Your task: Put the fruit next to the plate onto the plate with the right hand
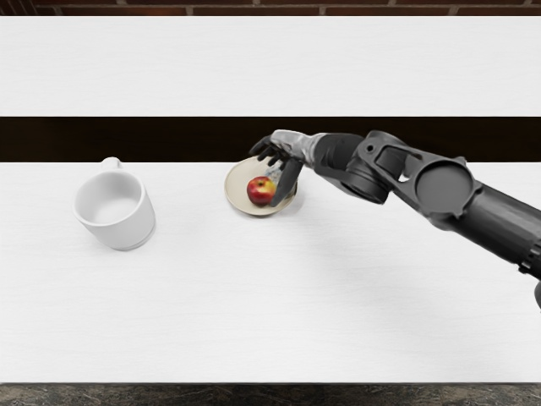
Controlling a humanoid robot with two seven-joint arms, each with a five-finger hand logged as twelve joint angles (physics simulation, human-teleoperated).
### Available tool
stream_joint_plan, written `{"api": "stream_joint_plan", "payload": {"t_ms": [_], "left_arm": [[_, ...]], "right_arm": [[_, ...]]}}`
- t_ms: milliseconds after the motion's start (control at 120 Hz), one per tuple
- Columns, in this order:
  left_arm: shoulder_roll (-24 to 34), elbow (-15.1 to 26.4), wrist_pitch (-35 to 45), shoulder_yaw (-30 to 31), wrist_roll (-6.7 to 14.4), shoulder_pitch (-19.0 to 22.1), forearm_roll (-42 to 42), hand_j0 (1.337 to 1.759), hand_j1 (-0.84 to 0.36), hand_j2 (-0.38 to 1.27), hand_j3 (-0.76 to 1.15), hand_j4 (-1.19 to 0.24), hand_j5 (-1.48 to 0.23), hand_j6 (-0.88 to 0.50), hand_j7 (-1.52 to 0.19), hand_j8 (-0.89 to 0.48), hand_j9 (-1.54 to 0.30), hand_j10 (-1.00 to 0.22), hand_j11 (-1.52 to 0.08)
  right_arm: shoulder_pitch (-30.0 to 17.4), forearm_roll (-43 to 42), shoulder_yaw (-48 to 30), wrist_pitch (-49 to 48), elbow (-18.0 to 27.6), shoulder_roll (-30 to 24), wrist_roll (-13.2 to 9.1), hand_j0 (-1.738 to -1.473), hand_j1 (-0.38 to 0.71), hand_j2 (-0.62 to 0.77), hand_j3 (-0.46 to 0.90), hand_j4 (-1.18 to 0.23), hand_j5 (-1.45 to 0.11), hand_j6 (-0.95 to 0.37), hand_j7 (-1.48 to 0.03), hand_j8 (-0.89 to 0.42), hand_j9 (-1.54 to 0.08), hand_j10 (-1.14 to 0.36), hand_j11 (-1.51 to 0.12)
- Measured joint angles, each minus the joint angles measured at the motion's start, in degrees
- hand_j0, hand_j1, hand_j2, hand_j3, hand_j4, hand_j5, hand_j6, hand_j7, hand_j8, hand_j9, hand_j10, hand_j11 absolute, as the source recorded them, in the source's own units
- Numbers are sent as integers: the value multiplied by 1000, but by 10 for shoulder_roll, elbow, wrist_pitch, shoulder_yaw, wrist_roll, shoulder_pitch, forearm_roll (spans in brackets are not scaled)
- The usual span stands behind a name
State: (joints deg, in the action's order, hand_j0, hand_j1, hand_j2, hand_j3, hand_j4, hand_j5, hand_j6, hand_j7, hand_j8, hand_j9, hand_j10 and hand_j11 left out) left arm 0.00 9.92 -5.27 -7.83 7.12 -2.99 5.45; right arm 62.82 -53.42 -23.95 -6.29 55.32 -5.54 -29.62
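Red-yellow round apple (260,190) sitting on small round beige plate (239,200), roughly centre of it. Plate near far edge of white surface (279,304). Right hand (283,156) hovers over plate's back rim, dark grey arm (439,190) coming in from right. Fingers (287,179) spread loose, not wrapped round apple (one long dark one hangs down right beside apple's right side, can't tell if touching). White ceramic mug (114,210) well off to left, upright, handle pointing away, apart from plate.
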Motion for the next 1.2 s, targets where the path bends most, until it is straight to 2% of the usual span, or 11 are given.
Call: {"api": "stream_joint_plan", "payload": {"t_ms": [233,500,858,1200], "left_arm": [[0,0,0,0,0,0,0,1658,349,0,0,0,0,0,0,0,0,0,0],[0,0,0,0,0,0,0,1658,349,0,0,0,0,0,0,0,0,0,0],[0,0,0,0,0,0,0,1658,349,0,0,0,0,0,0,0,0,0,0],[0,0,0,0,0,0,0,1658,349,0,0,0,0,0,0,0,0,0,0]], "right_arm": [[0,77,-15,-43,23,-40,16,-1658,-197,-23,0,-129,-166,-128,-166,-128,-166,-128,-166],[-4,163,-53,-123,43,-75,19,-1658,-300,-7,0,-43,-55,-43,-54,-42,-55,-42,-55],[-22,292,-94,-263,50,-140,19,-1658,-341,-1,0,-8,-10,-8,-9,-8,-9,-8,-9],[-62,408,-120,-286,48,-224,16,-1658,-348,0,0,-2,-2,-2,-2,-1,-2,-1,-2]]}}
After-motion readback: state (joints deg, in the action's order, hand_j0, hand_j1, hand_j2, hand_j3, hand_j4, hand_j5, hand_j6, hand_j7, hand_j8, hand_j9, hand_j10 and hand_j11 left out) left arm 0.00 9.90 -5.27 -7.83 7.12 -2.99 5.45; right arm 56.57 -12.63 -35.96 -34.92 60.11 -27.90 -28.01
